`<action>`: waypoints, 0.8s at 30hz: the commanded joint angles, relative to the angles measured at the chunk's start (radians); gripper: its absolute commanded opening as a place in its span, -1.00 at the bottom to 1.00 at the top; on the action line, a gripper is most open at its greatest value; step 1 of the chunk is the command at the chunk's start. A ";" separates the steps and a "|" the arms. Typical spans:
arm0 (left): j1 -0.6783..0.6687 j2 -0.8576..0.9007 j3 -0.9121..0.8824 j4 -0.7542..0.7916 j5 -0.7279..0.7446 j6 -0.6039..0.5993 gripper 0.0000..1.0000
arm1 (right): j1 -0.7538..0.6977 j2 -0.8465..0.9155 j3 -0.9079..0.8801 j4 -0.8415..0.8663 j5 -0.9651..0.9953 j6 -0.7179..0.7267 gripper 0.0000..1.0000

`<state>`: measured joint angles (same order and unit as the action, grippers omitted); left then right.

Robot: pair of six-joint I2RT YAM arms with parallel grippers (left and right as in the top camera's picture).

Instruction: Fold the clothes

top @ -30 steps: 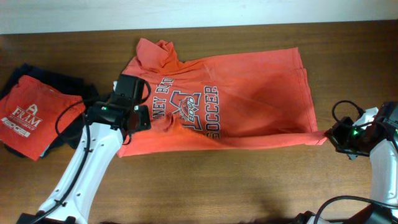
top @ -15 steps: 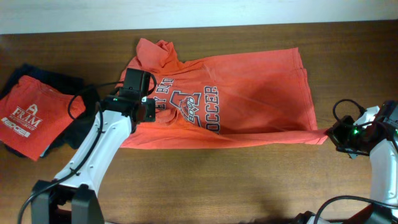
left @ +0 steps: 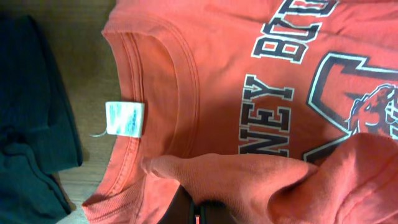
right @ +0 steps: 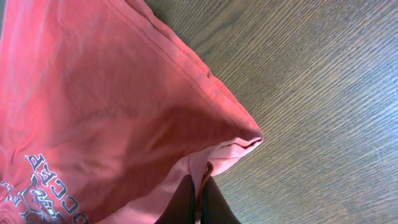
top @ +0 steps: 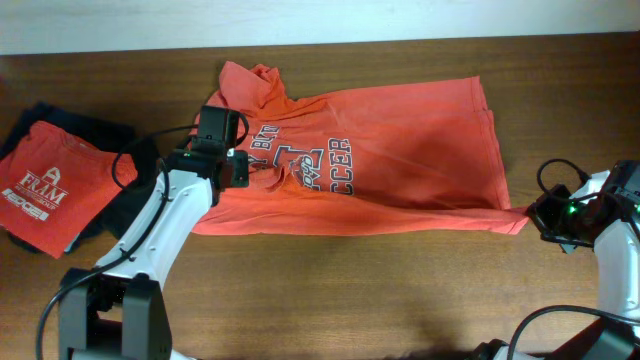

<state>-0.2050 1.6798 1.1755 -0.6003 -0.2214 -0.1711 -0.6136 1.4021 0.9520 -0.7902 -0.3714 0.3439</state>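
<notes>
T-shirt (top: 410, 150): lay spread on counter (top: 350, 290), print up
Left tool (left: 200, 210): clamped on bunched fabric near collar (left: 180, 81)
Right tool (right: 198, 200): pinched tight on hem corner (right: 249, 134)

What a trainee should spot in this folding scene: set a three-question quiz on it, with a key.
1. True or false: the right gripper pinches a corner of the orange T-shirt.
2. In the overhead view, what lies left of the T-shirt? A. a folded red shirt on dark garments; B. a blue towel; C. a wicker basket.
3. Fill in: in the left wrist view, the white label sits inside the shirt's ____.
Key: 1 true; 2 A; 3 collar.
</notes>
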 commanded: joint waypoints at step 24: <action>0.042 0.084 0.006 -0.064 0.245 0.290 0.86 | 0.006 0.003 0.018 -0.048 0.005 -0.026 0.00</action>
<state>-0.1623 1.7004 1.1755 -0.6651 -0.0391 0.0319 -0.6136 1.4021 0.9524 -0.8341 -0.3573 0.3279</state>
